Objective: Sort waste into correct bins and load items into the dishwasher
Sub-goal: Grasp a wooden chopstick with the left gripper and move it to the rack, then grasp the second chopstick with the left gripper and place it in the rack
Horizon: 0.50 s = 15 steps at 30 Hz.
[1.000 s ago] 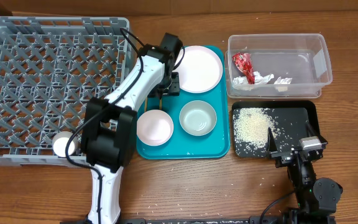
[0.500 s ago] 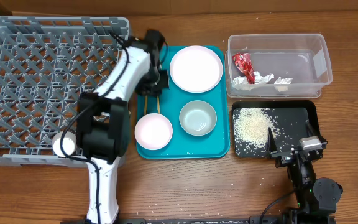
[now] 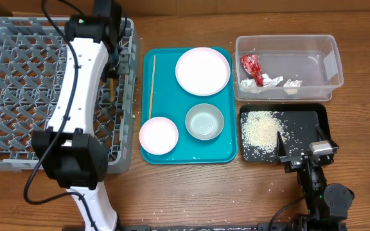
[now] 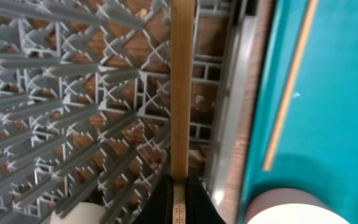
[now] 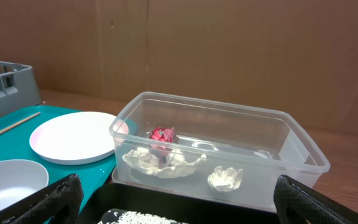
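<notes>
My left gripper is shut on a wooden chopstick and holds it over the right side of the grey dish rack. In the left wrist view the chopstick runs up from the closed jaws over the rack's pegs. The second chopstick lies on the teal tray with the pink plate, pink bowl and grey-green bowl. The white cup stands in the rack. The clear tub holds the red wrapper and white scraps. The black tray holds rice. My right gripper is open at the tray's near edge.
The teal tray sits between the rack and the bins. Loose rice grains lie on the wooden table near the front edge. In the right wrist view the tub is straight ahead and the plate is to the left.
My left gripper has lifted a chopstick off the teal tray and carried it left and back over the dish rack. The right arm has not moved.
</notes>
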{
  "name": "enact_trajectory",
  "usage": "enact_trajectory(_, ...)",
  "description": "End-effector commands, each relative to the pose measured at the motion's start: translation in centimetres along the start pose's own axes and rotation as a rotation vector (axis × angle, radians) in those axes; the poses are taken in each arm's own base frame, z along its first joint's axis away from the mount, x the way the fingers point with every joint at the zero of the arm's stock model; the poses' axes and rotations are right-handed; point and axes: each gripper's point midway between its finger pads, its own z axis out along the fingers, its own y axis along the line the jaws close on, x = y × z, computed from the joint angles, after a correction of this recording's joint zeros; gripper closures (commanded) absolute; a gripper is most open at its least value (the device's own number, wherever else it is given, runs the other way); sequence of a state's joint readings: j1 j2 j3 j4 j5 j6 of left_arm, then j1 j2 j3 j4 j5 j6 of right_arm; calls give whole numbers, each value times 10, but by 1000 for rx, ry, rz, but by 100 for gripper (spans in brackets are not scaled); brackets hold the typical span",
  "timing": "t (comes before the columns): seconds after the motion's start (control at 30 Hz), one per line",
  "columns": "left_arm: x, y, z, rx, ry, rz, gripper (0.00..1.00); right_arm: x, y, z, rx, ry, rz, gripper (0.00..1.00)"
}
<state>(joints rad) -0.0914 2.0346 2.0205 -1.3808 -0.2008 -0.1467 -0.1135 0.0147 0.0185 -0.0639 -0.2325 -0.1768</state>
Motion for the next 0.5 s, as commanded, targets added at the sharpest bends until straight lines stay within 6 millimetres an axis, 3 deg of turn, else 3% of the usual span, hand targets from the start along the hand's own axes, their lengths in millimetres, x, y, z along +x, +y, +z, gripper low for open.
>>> enact_trajectory(0.0,17,-2,38,-27,90,122,96,1,-1,0,5,-7,4,0)
enact_trajectory(0.13,32,-1,58,-40,136,18,94,1,-1,0,5,-7,4,0)
enact_trajectory(0.23,30,0,57,-34,131,-28,88,1,-1,0,5,-7,4,0)
enact_trajectory(0.33,27,-7,45,12,129,-28,63,1,-1,0,5,-7,4,0)
enact_trajectory(0.47,23,-25,17,120,125,-25,58,1,-1,0,5,-7,4,0)
